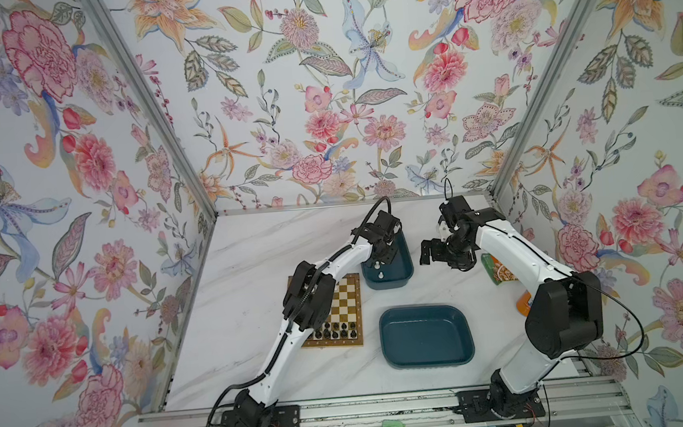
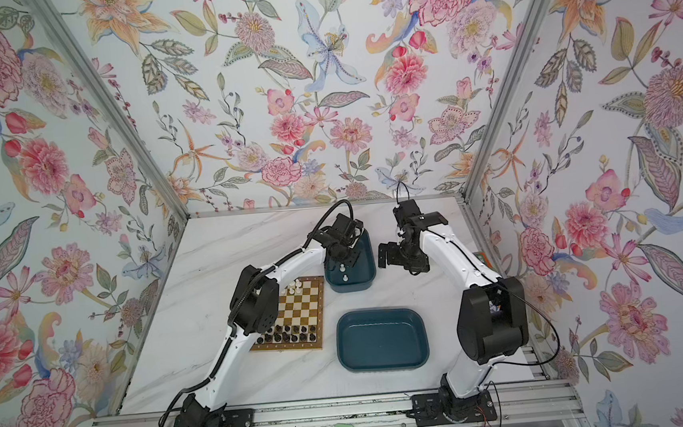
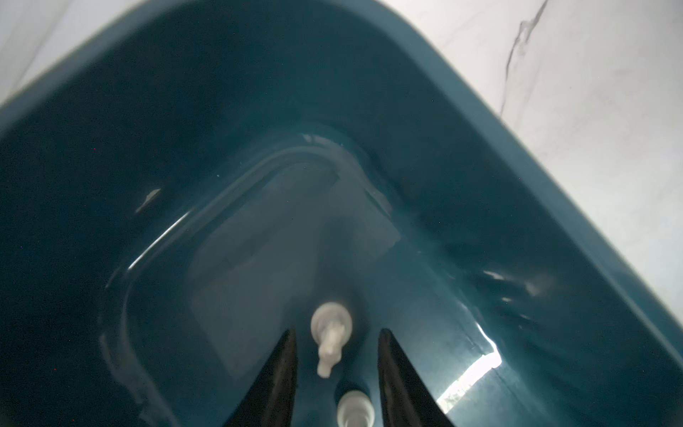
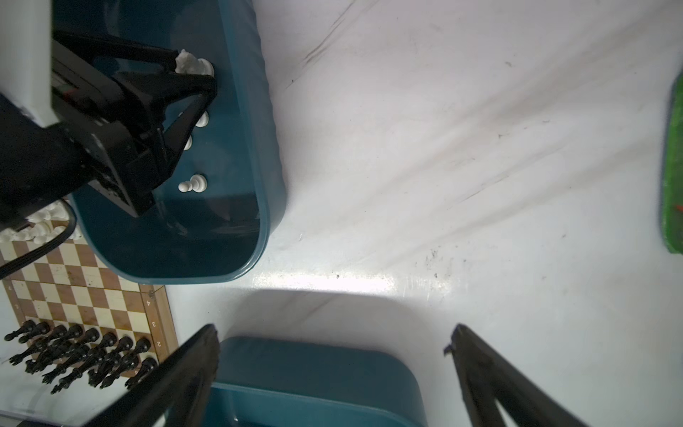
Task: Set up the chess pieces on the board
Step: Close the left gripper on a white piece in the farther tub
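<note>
Marble-white tabletop [image 1: 252,263] inside floral-papered walls [image 1: 321,78]. Board [image 2: 301,309] lies square to it, left of two teal tubs [image 1: 424,337], with black pieces [image 2: 289,335] in two rows along its near edge and white ones [image 2: 295,285] bunched at the far edge. Far tub [image 1: 395,282] has its long axis toward the back wall. Inside it a white piece [image 3: 330,334] stands upright between the left gripper's [image 3: 337,329] narrow-set fingers, untouched, with at least two white pawns [image 4: 192,183] nearby. Right gripper [image 4: 332,329] gapes wide over the table.

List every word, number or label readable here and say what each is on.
"4": chessboard border, right wrist view.
"3": same border.
"2": same border.
Other marks on the border: too small to read.
Green packet: print too blurred to read.
</note>
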Robot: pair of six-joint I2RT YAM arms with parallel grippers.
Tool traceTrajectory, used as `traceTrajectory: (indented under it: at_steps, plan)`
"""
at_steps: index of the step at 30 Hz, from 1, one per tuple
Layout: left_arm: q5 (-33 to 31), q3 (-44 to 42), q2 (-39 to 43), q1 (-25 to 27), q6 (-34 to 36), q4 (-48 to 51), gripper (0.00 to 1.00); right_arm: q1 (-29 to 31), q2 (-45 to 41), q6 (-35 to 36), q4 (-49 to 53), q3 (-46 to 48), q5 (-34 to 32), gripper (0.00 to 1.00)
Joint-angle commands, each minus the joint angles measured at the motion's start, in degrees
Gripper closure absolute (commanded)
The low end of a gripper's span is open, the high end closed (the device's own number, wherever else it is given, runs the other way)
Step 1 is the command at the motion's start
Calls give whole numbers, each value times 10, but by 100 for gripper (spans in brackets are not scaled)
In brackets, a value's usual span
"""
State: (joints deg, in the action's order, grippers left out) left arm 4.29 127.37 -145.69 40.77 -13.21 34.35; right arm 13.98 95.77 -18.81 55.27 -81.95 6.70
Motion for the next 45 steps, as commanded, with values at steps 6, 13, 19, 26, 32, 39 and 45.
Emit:
traceTrajectory:
  at_steps: [6,13,19,26,32,39,45]
  plan:
    - [2,24,-14,-3,6,4,66,-5,0,9,3,-9,3,1]
    - [-5,25,-10,-3,8,9,66,-5,5,12,3,-14,4,1]
    - [-6,28,-10,-4,8,10,73,-6,11,14,3,-18,6,1]
    - [-7,29,-9,-5,7,11,78,-6,14,17,3,-21,8,1]
    - [-12,30,-8,-5,2,5,82,-6,15,18,3,-20,9,1]
    - [-8,33,-7,-5,0,1,88,-6,15,20,3,-18,13,1]
    - [-10,37,-6,-5,1,3,100,-6,14,21,3,-18,14,1]
